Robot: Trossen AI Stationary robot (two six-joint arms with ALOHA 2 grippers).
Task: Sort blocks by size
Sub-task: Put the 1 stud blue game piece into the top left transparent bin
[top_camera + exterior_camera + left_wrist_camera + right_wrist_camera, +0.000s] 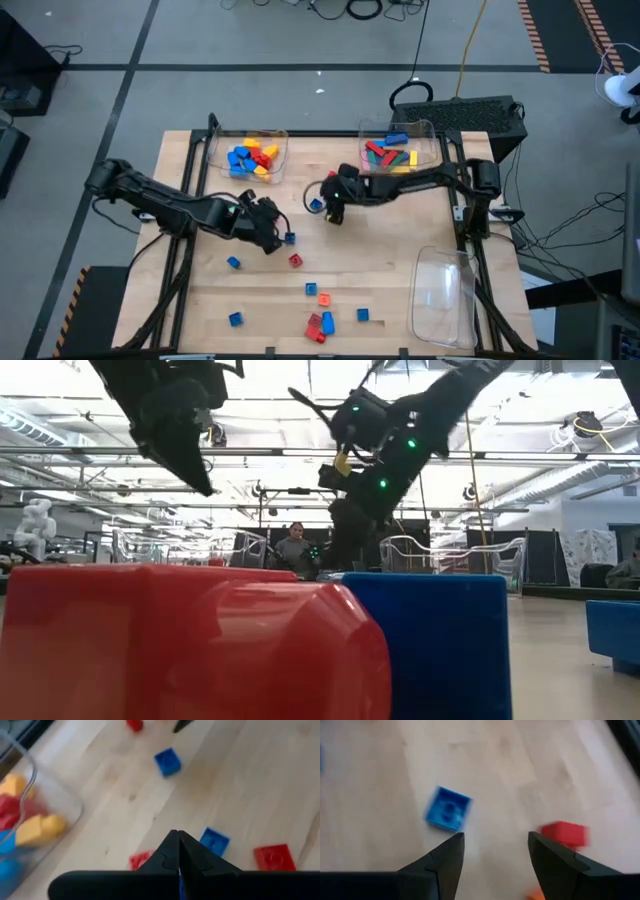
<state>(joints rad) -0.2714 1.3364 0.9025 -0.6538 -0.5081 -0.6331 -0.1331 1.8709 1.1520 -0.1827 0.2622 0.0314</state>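
Left gripper [274, 240] fingers pressed together, holding nothing, above the table [390, 270] mid-left. Right gripper [331, 213] fingers spread, empty, near a blue block [316, 205]. Loose blocks [322, 322] at the front edge; sorted ones in two clear trays [281, 150]

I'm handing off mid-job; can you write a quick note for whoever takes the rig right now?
Left claw: shut, empty, well above the wooden table near a small blue plastic block.
Right claw: open, empty, hovering over the table's middle beside a small blue square block.
Done: the far-left clear plastic tray holds a pile of small blue, yellow and red blocks; the far-right clear tray holds longer red, green, blue and yellow bars.
Left: roughly ten loose small blocks, blue, red and orange, are scattered on the table's near half. A third clear tray at the near right looks empty.
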